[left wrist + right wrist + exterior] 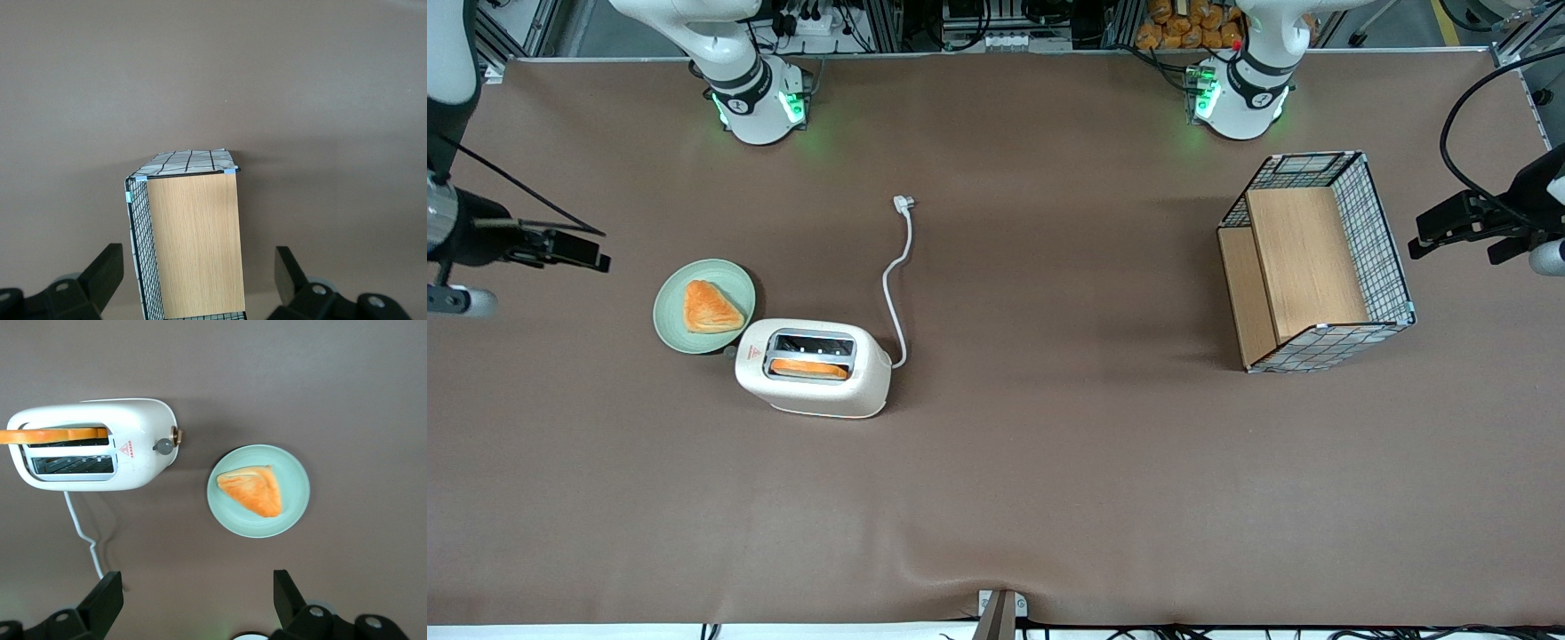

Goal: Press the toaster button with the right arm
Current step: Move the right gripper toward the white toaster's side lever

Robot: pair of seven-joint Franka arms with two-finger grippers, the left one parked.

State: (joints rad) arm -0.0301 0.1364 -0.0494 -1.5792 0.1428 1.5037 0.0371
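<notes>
Your gripper (pixel 193 603) on the right arm (pixel 449 178) hangs high above the table (pixel 1049 498), at the working arm's end of it, and it touches nothing. Its two black fingers (pixel 100 603) are spread wide apart and nothing is between them. In the right wrist view you look straight down on the toaster and the plate, so the gripper is well apart from both.

You find the toaster (pixel 814 367) standing upright on the brown table, just beside a pale green plate (pixel 671 324); the plate's rim almost meets the toaster's narrow end. One orange slice of toast (pixel 809 368) sits in the slot nearer to the front camera, and the second slot looks empty. A small red triangle mark (pixel 126 448) is on the top, close to the same narrow end. The toaster button (pixel 163 446), a grey round nub, sticks out of this end and faces the plate.

On the plate lies a triangular orange piece of bread (pixel 710 308). From the toaster's other end the white cord (pixel 894 284) runs over the table, farther from the front camera, and its plug (pixel 903 204) lies loose.

Toward the parked arm's end of the table stands a wire basket (pixel 1383 240) with wooden boards (pixel 1303 262) inside.
</notes>
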